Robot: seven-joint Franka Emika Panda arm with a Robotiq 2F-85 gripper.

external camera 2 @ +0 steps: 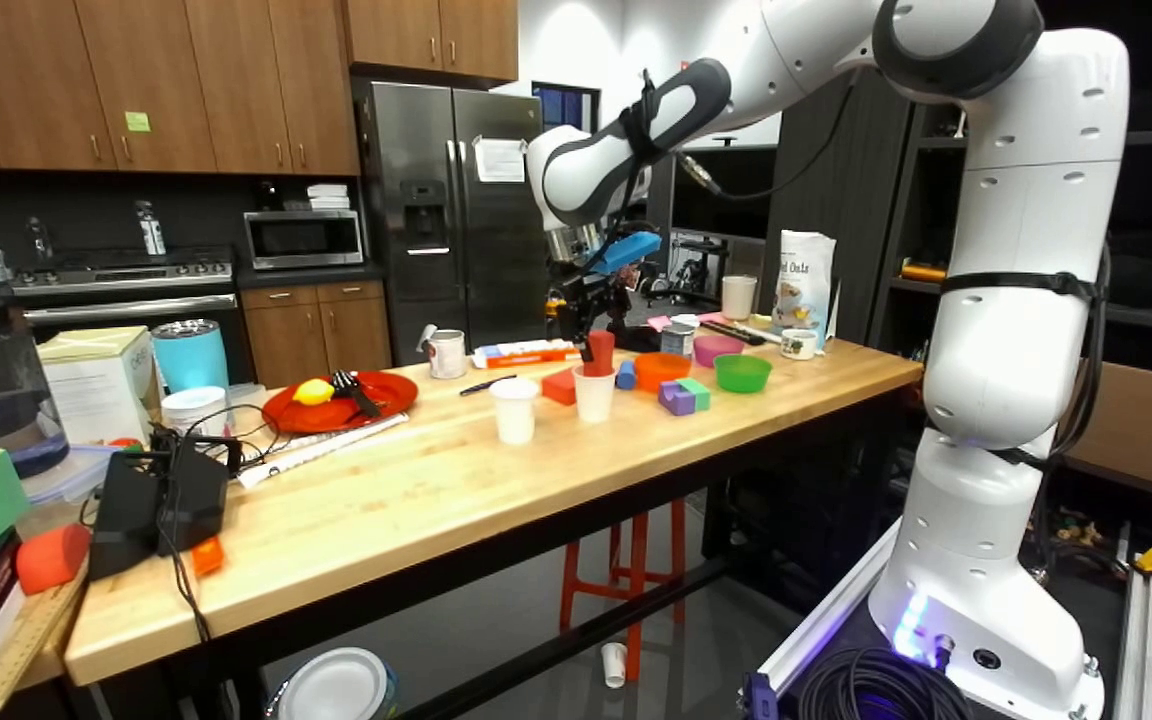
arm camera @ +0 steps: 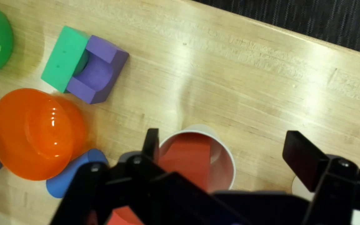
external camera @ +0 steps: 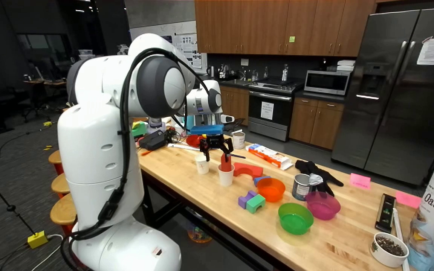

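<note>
My gripper (arm camera: 223,143) is open over the wooden table, and it also shows in an exterior view (external camera: 217,155). A red block (arm camera: 187,159) stands upright in a white cup (arm camera: 225,159) and sticks out above its rim; both exterior views show the block (external camera: 225,164) (external camera 2: 600,352). One finger is right beside the block; I cannot tell whether they touch. The other finger is well apart from it, above a second white cup (external camera: 202,166), which is mostly hidden in the wrist view. Nothing is held between the fingers.
Near the cups are a red arch block (external camera: 251,170), a blue cylinder (arm camera: 73,175), an orange bowl (arm camera: 36,134), a purple block (arm camera: 98,72) and a green block (arm camera: 66,59). Further along are green (external camera: 295,220) and pink (external camera: 323,206) bowls, a can (external camera: 300,187) and a black glove (external camera: 324,175).
</note>
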